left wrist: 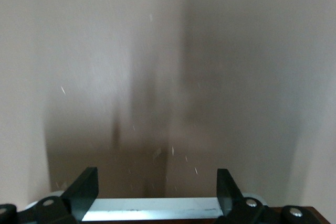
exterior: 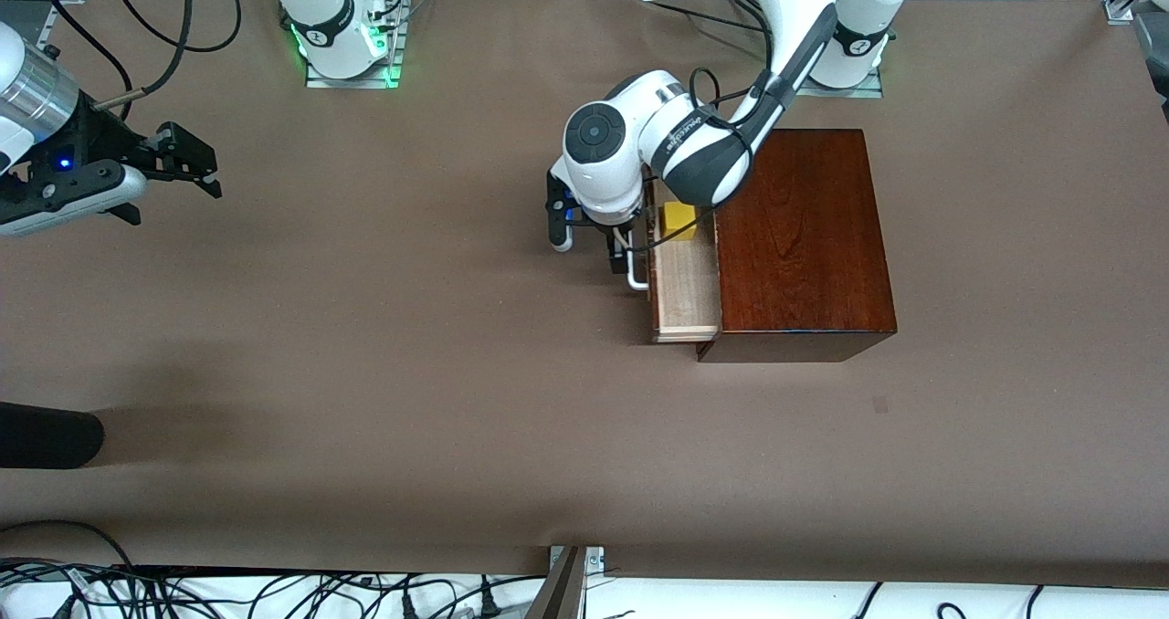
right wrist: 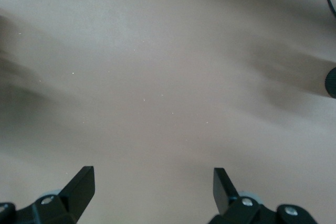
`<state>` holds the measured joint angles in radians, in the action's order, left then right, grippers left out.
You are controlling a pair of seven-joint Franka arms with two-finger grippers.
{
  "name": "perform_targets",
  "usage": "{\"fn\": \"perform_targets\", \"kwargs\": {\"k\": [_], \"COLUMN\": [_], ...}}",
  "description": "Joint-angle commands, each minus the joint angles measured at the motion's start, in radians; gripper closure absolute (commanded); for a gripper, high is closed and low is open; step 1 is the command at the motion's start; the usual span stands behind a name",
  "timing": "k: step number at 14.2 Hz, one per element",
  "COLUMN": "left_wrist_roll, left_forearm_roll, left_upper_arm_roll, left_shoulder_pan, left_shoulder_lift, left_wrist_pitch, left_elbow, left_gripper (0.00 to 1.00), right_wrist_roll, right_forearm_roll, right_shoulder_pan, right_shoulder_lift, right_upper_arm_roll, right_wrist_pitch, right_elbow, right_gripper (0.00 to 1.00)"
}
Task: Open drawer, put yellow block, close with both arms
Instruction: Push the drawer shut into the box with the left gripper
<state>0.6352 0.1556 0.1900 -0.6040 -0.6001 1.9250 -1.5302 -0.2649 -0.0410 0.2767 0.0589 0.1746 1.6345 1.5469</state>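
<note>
The dark mahogany box (exterior: 795, 236) stands toward the left arm's end of the table. Its drawer (exterior: 687, 295) is slid partly out, showing the pale wood tray. The yellow block (exterior: 678, 219) lies in the tray, partly under the left arm's wrist. My left gripper (exterior: 592, 245) is open at the drawer front, and the white bar handle (exterior: 637, 270) sits just by its fingers. In the left wrist view the handle (left wrist: 152, 208) spans the gap of the left gripper (left wrist: 157, 187), unpinched. My right gripper (exterior: 187, 161) is open and empty over bare table at the right arm's end; it also shows in the right wrist view (right wrist: 153, 182).
A dark rounded object (exterior: 46, 436) pokes in at the table's edge near the front camera, at the right arm's end. Cables (exterior: 274, 592) lie along the near edge. The brown tablecloth (exterior: 411, 345) covers the table.
</note>
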Motion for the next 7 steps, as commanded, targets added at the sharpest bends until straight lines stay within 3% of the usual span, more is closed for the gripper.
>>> {"fn": "perform_targets", "kwargs": {"k": [1, 7], "left_wrist_roll": [0.000, -0.008], "left_forearm_roll": [0.025, 0.027], "left_upper_arm_roll": [-0.014, -0.020], "left_shoulder_pan": [0.032, 0.049], "left_shoulder_lift": [0.043, 0.052], "left_wrist_pitch": [-0.072, -0.153], "left_elbow": [-0.056, -0.054], "left_gripper": [0.00, 0.00], "right_wrist_roll": [0.004, 0.012], "right_forearm_roll": [0.015, 0.015], "right_shoulder_pan": [0.002, 0.002], "right_shoulder_lift": [0.006, 0.007], "right_upper_arm_roll": [-0.003, -0.007], "right_wrist_pitch": [-0.016, -0.015], "right_elbow": [-0.007, -0.011], "right_gripper": [0.00, 0.00]}}
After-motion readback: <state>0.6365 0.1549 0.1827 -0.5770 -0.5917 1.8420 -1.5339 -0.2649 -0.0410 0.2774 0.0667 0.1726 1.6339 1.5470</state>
